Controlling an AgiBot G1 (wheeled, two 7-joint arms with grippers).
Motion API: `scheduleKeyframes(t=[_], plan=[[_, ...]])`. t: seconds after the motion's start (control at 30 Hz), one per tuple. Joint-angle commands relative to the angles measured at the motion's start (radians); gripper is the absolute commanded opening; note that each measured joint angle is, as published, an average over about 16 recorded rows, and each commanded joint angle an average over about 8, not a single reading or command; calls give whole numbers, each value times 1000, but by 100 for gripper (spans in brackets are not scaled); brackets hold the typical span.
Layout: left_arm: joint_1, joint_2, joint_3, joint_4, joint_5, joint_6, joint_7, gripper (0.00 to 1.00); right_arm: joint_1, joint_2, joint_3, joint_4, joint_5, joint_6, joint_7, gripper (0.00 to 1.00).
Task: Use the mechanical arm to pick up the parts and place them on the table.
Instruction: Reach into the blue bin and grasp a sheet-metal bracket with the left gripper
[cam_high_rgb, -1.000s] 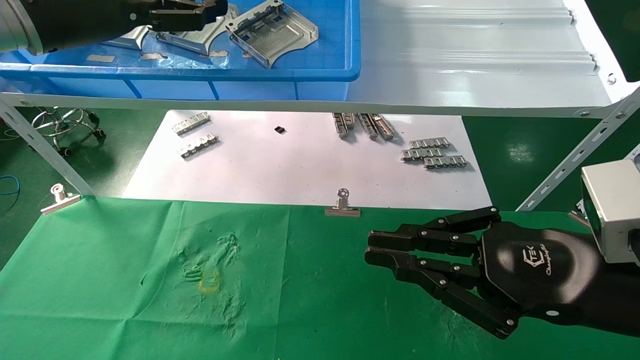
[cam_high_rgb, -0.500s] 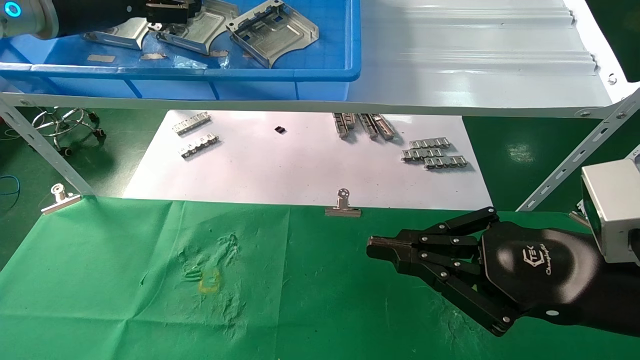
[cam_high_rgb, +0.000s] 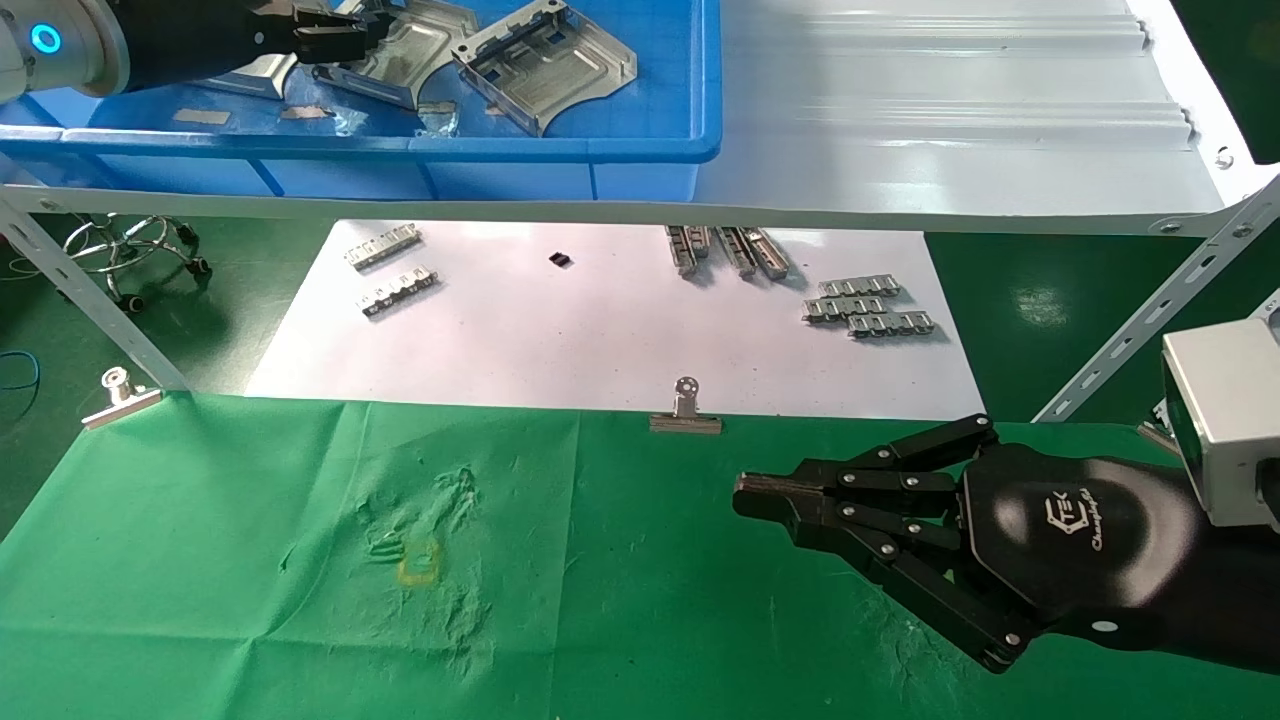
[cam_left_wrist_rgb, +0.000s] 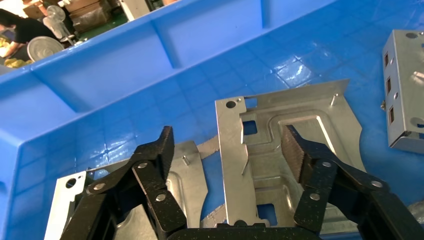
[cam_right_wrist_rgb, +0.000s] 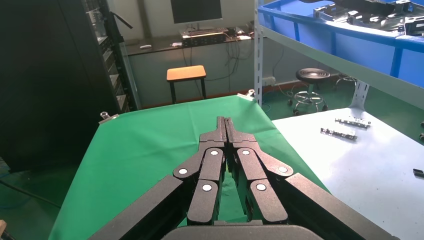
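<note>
Several silver parts lie in the blue bin (cam_high_rgb: 500, 145) on the shelf: one plate (cam_high_rgb: 410, 50), a second (cam_high_rgb: 250, 75) and a third (cam_high_rgb: 545, 65). My left gripper (cam_high_rgb: 335, 30) is inside the bin, open and empty. In the left wrist view the left gripper (cam_left_wrist_rgb: 228, 147) has its jaws on either side of the upturned edge of one plate (cam_left_wrist_rgb: 265, 170), with another plate (cam_left_wrist_rgb: 187, 175) beside it. My right gripper (cam_high_rgb: 745, 495) is shut and empty, low over the green-clothed table (cam_high_rgb: 600, 600) at the right; it also shows in the right wrist view (cam_right_wrist_rgb: 225, 122).
The white metal shelf (cam_high_rgb: 950, 120) carries the bin above the table's far edge. Small toothed strips (cam_high_rgb: 865, 305) lie on a white sheet beyond the cloth. Binder clips (cam_high_rgb: 685, 410) hold the cloth's far edge. Slanted shelf braces stand at both sides.
My left gripper has drawn back to the left over the plates in the bin. My right gripper's fingers have closed from slightly apart to shut, staying in place.
</note>
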Motion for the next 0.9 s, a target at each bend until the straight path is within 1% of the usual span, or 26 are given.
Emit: scheduleKeyframes(t=[0.03,0.9], plan=[[0,2,1,7,2,-2,0,0,0,0,0,0,0,0,0,0],[6,2,21,22,30,-25,-15,0,0,0,0,0,0,0,0,0]])
